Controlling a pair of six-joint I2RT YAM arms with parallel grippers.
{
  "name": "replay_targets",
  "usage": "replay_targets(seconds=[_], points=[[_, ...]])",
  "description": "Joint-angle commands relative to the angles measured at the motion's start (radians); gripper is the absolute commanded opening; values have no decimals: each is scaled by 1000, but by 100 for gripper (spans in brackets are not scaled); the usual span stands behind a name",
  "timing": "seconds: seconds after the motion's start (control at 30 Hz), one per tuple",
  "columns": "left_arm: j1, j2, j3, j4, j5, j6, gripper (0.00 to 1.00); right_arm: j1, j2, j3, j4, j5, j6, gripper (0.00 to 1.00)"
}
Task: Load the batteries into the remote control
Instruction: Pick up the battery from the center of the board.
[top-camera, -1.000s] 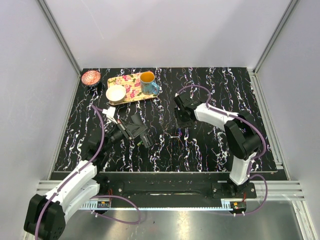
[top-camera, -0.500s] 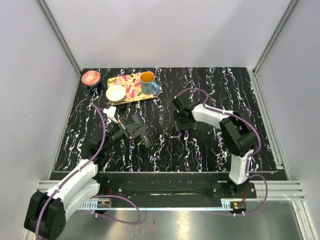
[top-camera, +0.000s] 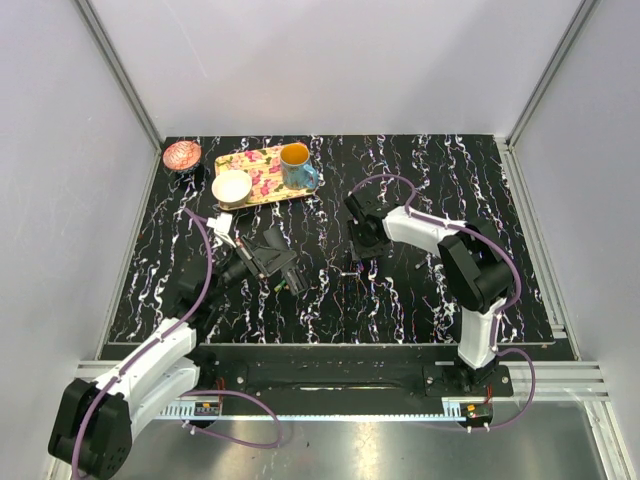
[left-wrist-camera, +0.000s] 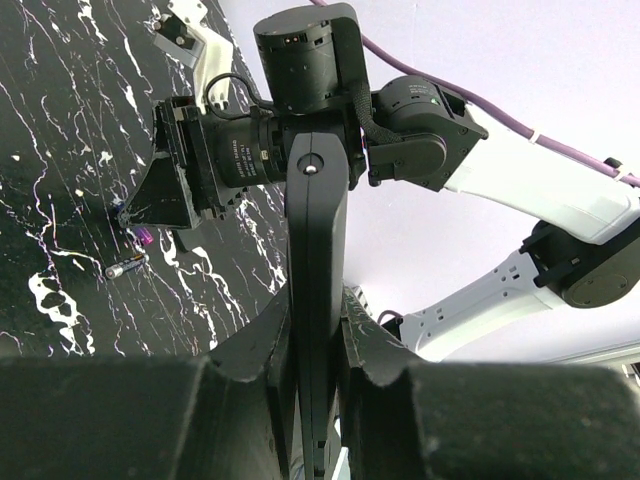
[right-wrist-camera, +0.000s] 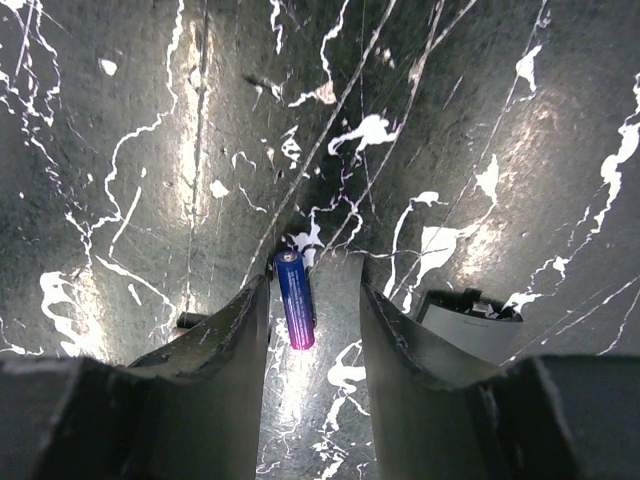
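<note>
The remote control (left-wrist-camera: 316, 215), a flat black slab, is seen edge-on in the left wrist view, and my left gripper (left-wrist-camera: 318, 305) is shut on its lower end. In the top view the left gripper (top-camera: 250, 266) holds the remote control (top-camera: 277, 256) left of the table's centre. My right gripper (right-wrist-camera: 318, 288) is open and pointing down at the table. A blue-purple battery (right-wrist-camera: 294, 299) lies between its fingers, close to the left finger (right-wrist-camera: 225, 335) with a gap to the other finger. In the left wrist view two batteries (left-wrist-camera: 126, 267) lie under the right gripper (top-camera: 362, 247).
A floral yellow tray (top-camera: 262, 176) at the back left carries a blue mug (top-camera: 297, 166) and a white bowl (top-camera: 231, 186). A pink bowl (top-camera: 182, 155) sits in the back left corner. A small white-and-black piece (right-wrist-camera: 468, 322) lies just right of the right fingers.
The right arm's elbow has swung left and its gripper has edged slightly left over the batteries. The left arm and the remote have barely moved.
</note>
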Motion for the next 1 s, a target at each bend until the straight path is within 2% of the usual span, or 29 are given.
replay_targets(seconds=[0.0,0.37,0.97], points=[[5,5,-8,82,23,-11,0,21,28,85,-37,80,-28,30],[5,2,-16,82,25,-12,0,51,74,124,-58,116,-49,26],[5,3,-30,99,32,-21,0,62,96,118,-71,123,-60,11]])
